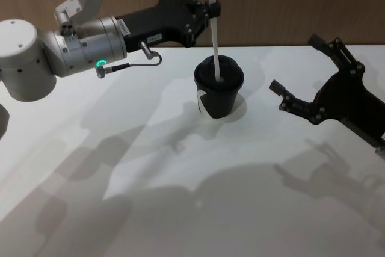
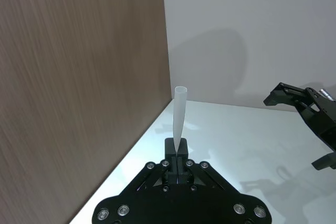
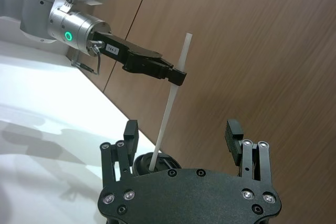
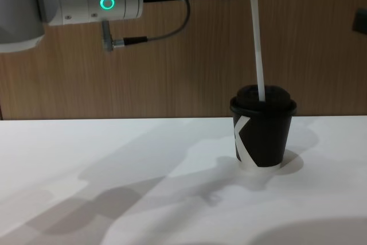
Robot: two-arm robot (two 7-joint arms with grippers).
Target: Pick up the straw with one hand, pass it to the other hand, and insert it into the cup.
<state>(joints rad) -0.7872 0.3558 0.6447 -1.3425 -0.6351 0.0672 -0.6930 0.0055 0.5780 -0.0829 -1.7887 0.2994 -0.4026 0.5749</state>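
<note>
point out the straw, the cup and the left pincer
straw (image 1: 213,34), head view, mid shaft above the lid
cup (image 4: 264,136), chest view, black side wall
left pincer (image 1: 213,10), head view, fingertips shut on the straw

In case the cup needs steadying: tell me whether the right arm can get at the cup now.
Probably yes. The right gripper sits open on the table beside the cup, bare table between them. The left gripper holds the straw well above the lid, leaving the cup's right side free.
</note>
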